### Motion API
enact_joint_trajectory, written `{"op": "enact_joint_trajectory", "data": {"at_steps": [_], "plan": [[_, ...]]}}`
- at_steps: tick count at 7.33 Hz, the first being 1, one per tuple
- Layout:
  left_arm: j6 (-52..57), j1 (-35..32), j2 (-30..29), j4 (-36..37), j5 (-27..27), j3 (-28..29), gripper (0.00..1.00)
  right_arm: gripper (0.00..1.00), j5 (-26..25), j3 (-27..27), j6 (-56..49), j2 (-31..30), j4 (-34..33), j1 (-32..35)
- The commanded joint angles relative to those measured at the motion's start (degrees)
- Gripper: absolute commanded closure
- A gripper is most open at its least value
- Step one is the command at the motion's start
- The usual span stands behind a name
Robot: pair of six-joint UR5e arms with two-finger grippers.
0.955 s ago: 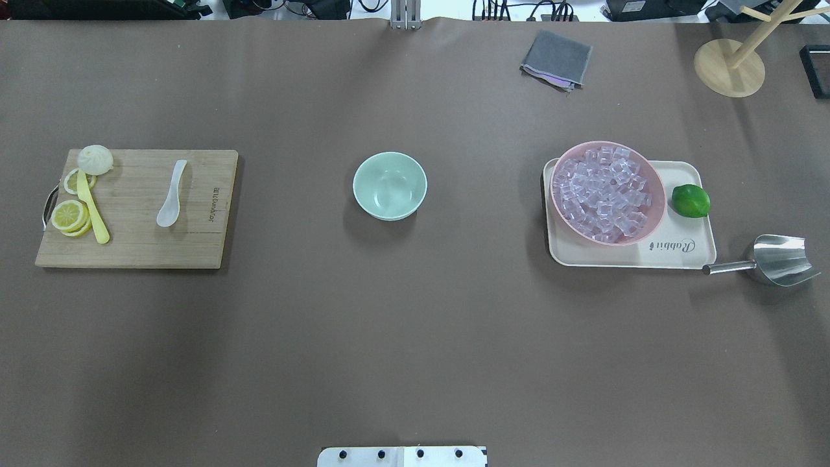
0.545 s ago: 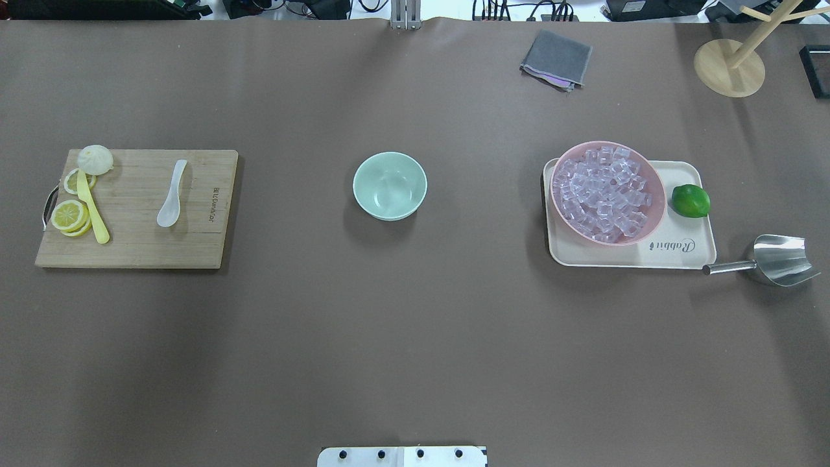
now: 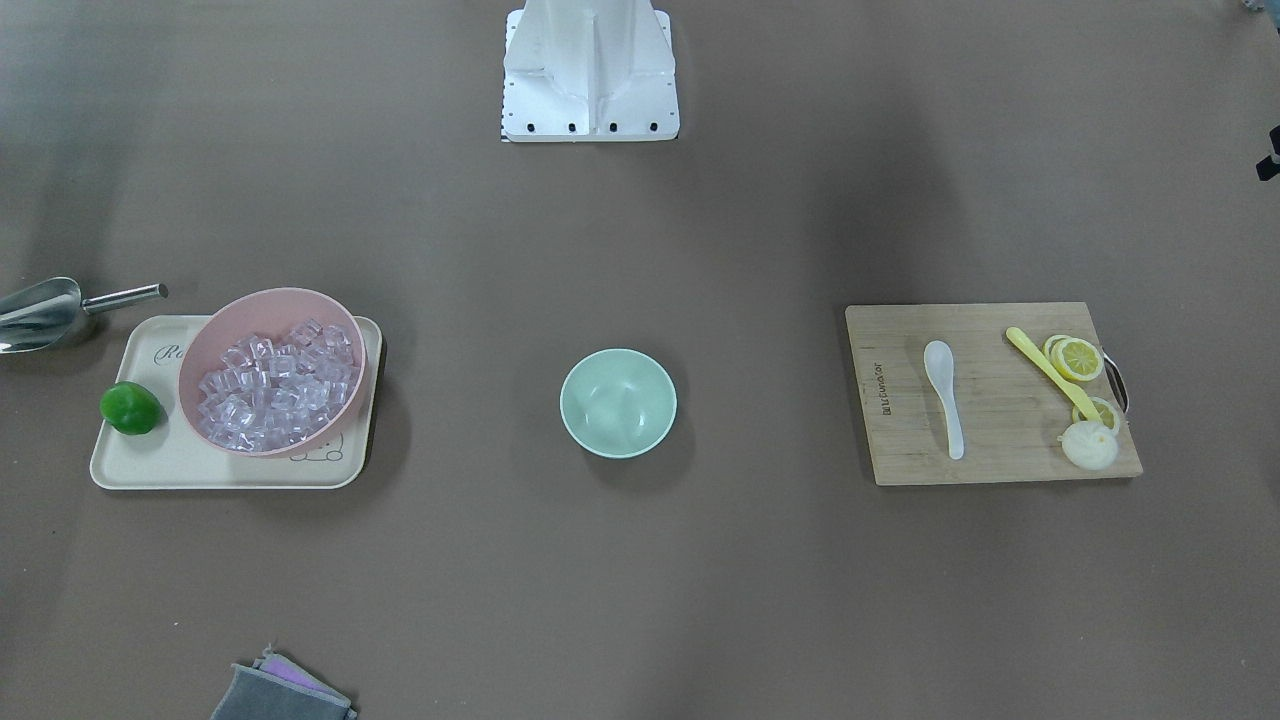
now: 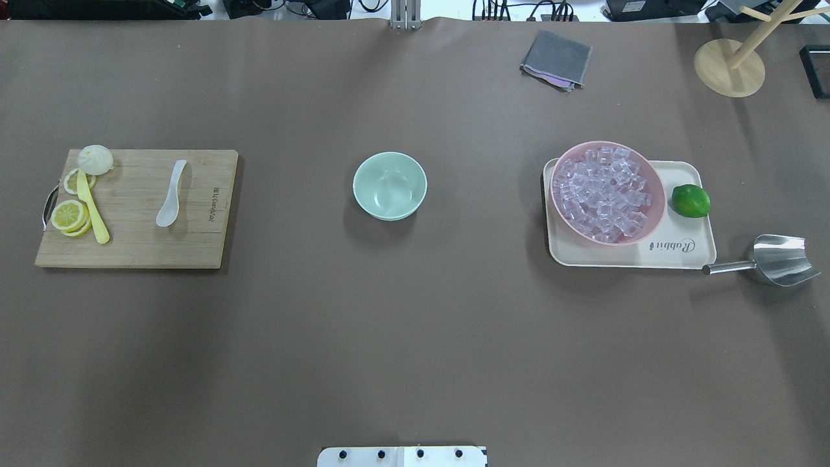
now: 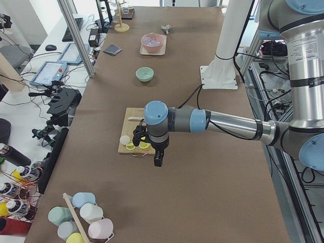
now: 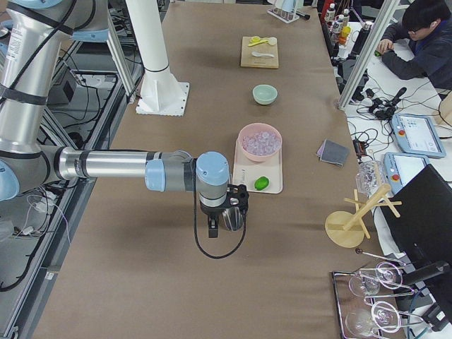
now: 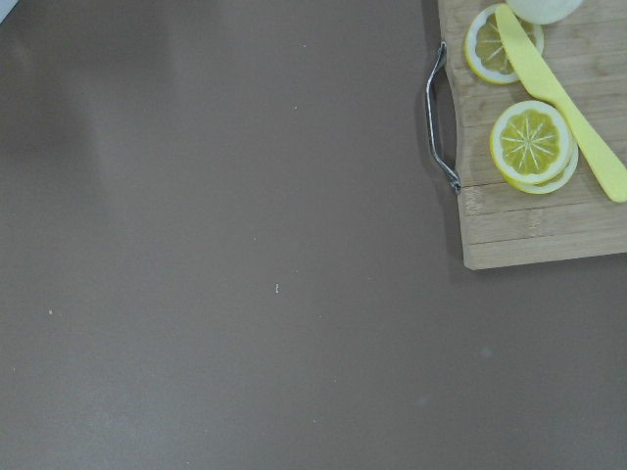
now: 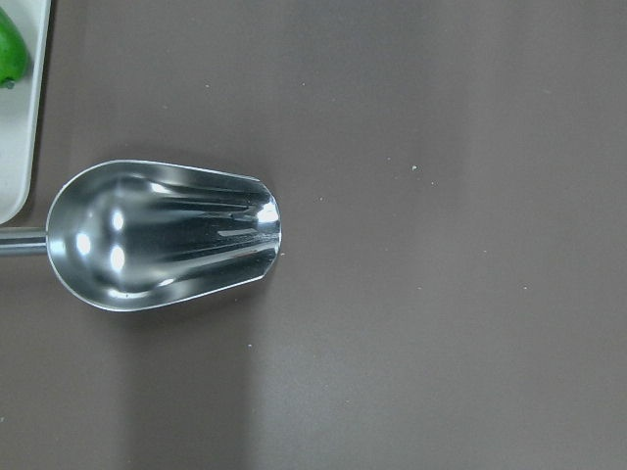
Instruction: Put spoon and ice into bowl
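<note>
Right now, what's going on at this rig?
No step is done yet. The spoon lies on the cutting board, the ice sits in the pink bowl, and the mint bowl is empty mid-table. The left gripper hovers by the board's end, the right gripper above the metal scoop; whether they're open can't be told.

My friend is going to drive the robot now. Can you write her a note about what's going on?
Left claw hangs beside the cutting board, right claw near the metal scoop; open or shut, cannot tell.
Spoon lies on the board. Ice fills the pink bowl. Green bowl is empty.
Done: nothing. Left: spoon and ice into the green bowl.
</note>
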Motion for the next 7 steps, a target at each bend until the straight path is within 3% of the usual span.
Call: {"op": "enact_joint_trajectory", "data": {"at_steps": [1, 5, 7], "plan": [[-0.30, -0.05, -0.05, -0.06, 0.26, -0.23, 0.02, 0.00, 0.04, 1.27, -0.09, 0.66, 0.06, 1.21], [-0.47, -0.31, -1.89, -1.02, -0.09, -0.32, 0.02, 0.00, -0.40, 5.50, 0.44, 2.50, 0.06, 1.82], [-0.39, -0.48, -3.56, -8.19, -0.18, 0.12, 0.02, 0.00, -0.48, 5.77, 0.61, 7.04, 0.06, 1.91]]}}
